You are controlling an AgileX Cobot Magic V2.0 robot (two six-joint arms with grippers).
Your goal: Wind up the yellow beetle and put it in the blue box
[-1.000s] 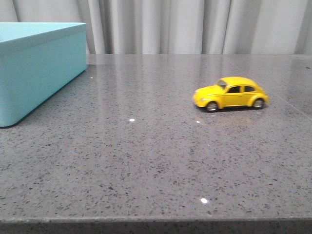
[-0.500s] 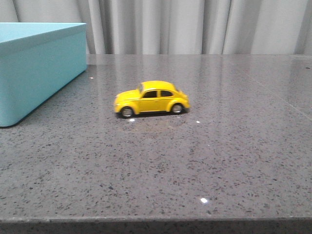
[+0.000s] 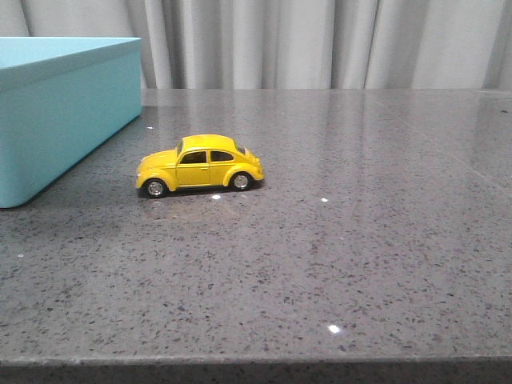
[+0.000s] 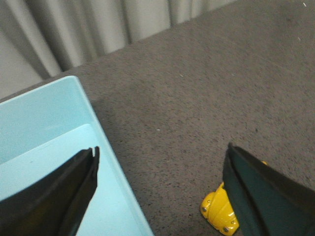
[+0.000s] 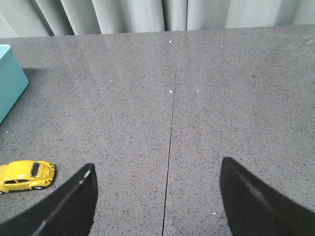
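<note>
The yellow beetle (image 3: 200,166) stands on its wheels on the grey table, nose to the left, a short way right of the blue box (image 3: 64,112). It also shows in the left wrist view (image 4: 220,212), partly behind a finger, and in the right wrist view (image 5: 25,176). The blue box is open-topped and appears in the left wrist view (image 4: 44,128) and the right wrist view (image 5: 10,81). My left gripper (image 4: 160,157) is open and empty, high above the box edge. My right gripper (image 5: 157,169) is open and empty over bare table, right of the car. Neither gripper shows in the front view.
The grey speckled table (image 3: 336,240) has a seam line (image 5: 171,128) running front to back. Pale curtains (image 3: 320,40) hang behind the far edge. The table's front edge (image 3: 256,364) is near the bottom of the front view.
The yellow beetle has rolled leftward across the table on its own, from the right side to near the blue box, slowing down. No gripper touches it.
</note>
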